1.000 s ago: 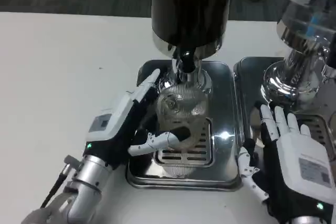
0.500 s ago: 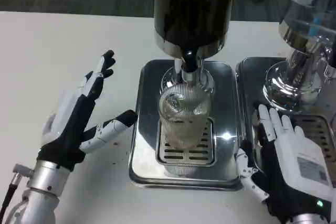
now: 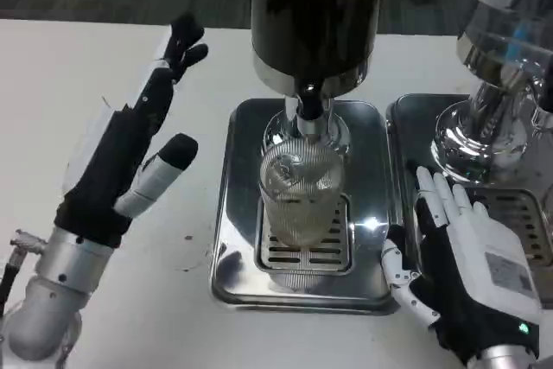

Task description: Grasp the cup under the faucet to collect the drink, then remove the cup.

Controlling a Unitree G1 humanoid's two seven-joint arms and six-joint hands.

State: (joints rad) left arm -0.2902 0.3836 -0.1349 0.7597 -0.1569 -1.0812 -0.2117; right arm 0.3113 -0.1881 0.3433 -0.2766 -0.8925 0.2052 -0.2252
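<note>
Clear ribbed plastic forms the cup (image 3: pixel 300 200), which is set upright on the drip tray (image 3: pixel 233 213) grille directly beneath the faucet (image 3: pixel 308 112). The left hand (image 3: pixel 130 149) is held well apart, fingers spread. The right hand (image 3: pixel 471 265) is beside the tray, fingers extended, nothing held.

Readable text: none can be made out.
Right robot hand (image 3: pixel 471 278): a grey label is seen on its white back, its print too blurred to be read.
</note>
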